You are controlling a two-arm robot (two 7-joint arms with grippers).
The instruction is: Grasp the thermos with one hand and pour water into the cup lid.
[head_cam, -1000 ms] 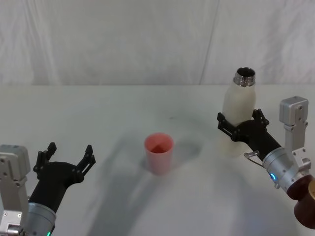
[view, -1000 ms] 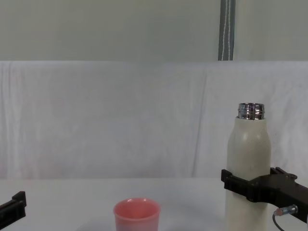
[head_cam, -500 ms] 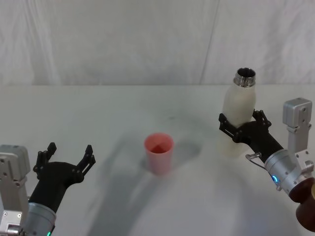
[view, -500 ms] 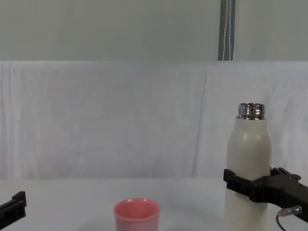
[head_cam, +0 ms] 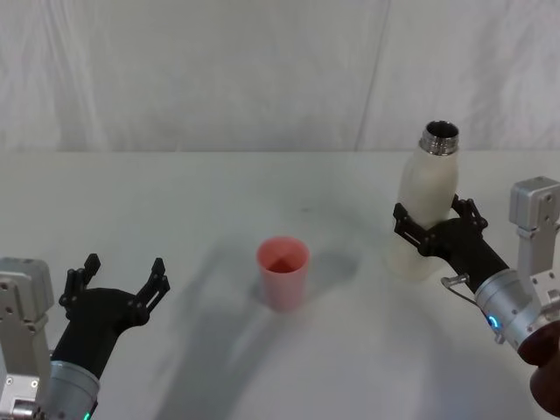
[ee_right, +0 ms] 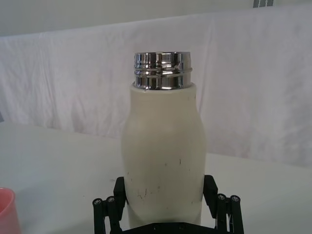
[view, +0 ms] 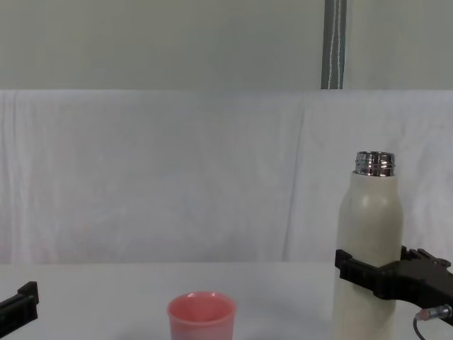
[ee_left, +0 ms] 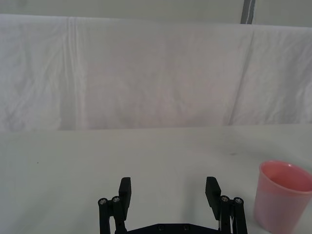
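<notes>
- Right gripper [head_cam: 430, 229] reaches forward over the white table [head_cam: 219, 201]; its two black fingers [ee_right: 111, 207] sit on either side of the thermos [head_cam: 425, 203], open around the lower body, so it is not clamped on the bottle
- Thermos stands upright between those fingers, cream-white body, shiny threaded steel neck uncapped at the top; the neck rises well above the gripper
- From the chest camera the right gripper [view: 382, 278] bands the thermos [view: 369, 241] low on its body; whether the base touches the table I cannot tell
- Cup lid [head_cam: 283, 272], salmon pink, stands upright with its mouth up, well apart from the right gripper on its inner side, toward the left arm; it touches neither gripper
- Left gripper [head_cam: 118, 282] hangs low at the near left of the table, fingers spread apart with nothing between them
- In the left wrist camera the cup lid [ee_left: 283, 195] sits ahead of the left gripper [ee_left: 169, 197] and off to one side, apart from its fingertips
- White cloth backdrop [view: 177, 177] hangs behind the table
</notes>
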